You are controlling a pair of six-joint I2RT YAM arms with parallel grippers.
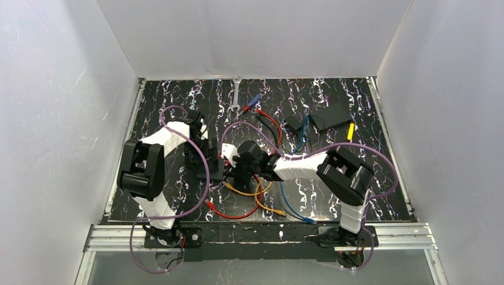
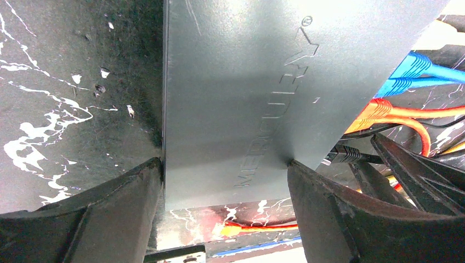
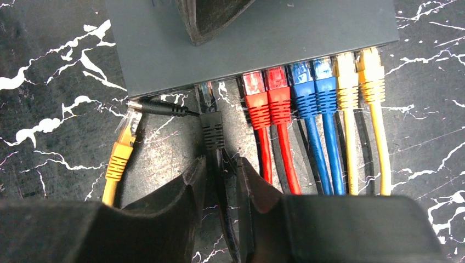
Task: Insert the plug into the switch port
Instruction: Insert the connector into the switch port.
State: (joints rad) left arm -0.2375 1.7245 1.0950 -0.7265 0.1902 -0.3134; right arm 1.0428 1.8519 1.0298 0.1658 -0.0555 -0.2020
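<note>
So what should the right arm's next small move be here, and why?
Probably ease the right gripper forward, pushing the black plug straight into the switch. Its clear tip is at the port mouth but sits further out than the red plugs beside it, and the left gripper braces the switch.

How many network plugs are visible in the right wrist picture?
8. At the switch edge: two red plugs, two blue plugs, two yellow plugs. Left of them a black plug, cable between the right fingers. Farther left an orange plug lies loose. Others may be hidden.
</note>
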